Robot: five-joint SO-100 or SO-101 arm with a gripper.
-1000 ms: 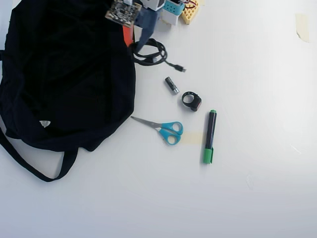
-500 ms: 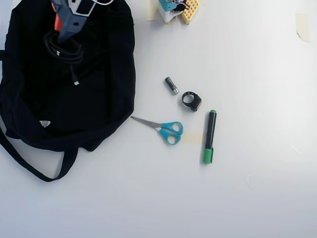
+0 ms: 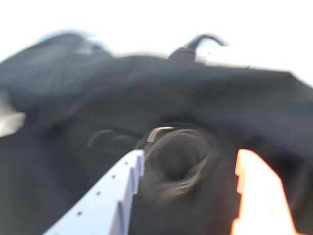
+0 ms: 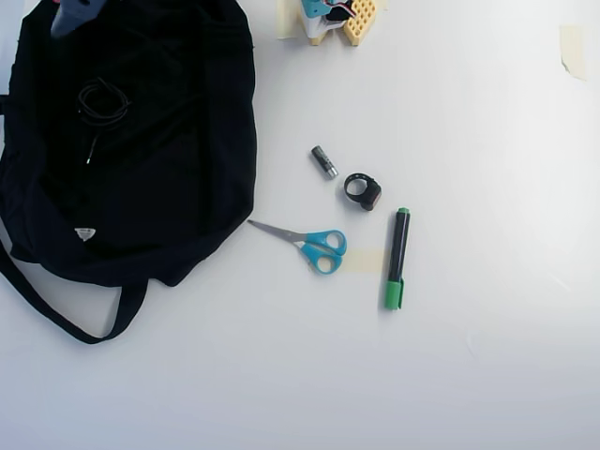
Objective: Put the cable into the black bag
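Note:
In the overhead view the cable (image 4: 101, 103), a small black coil with a short loose end, lies on the upper left part of the big black bag (image 4: 178, 141). Only the tip of my gripper (image 4: 73, 14) shows, at the top left edge above the coil and apart from it. In the blurred wrist view the gripper (image 3: 190, 156) is open. Its pale blue finger (image 3: 110, 196) and orange finger (image 3: 257, 196) stand wide apart. The coiled cable (image 3: 156, 186) rests on the bag's fabric (image 3: 73, 88) beyond them, close to the blue finger and gripped by neither.
On the white table right of the bag lie blue-handled scissors (image 4: 314, 246), a green and black marker (image 4: 397, 258), a small dark cylinder (image 4: 324, 161) and a black ring with a red spot (image 4: 362, 190). The arm's base (image 4: 333, 17) stands at the top edge. The bag's strap (image 4: 56, 314) loops at the lower left.
The gripper carried the cable from the table leftward over the bag, let it go, and drew back toward the top left. The coil now lies loose on the bag.

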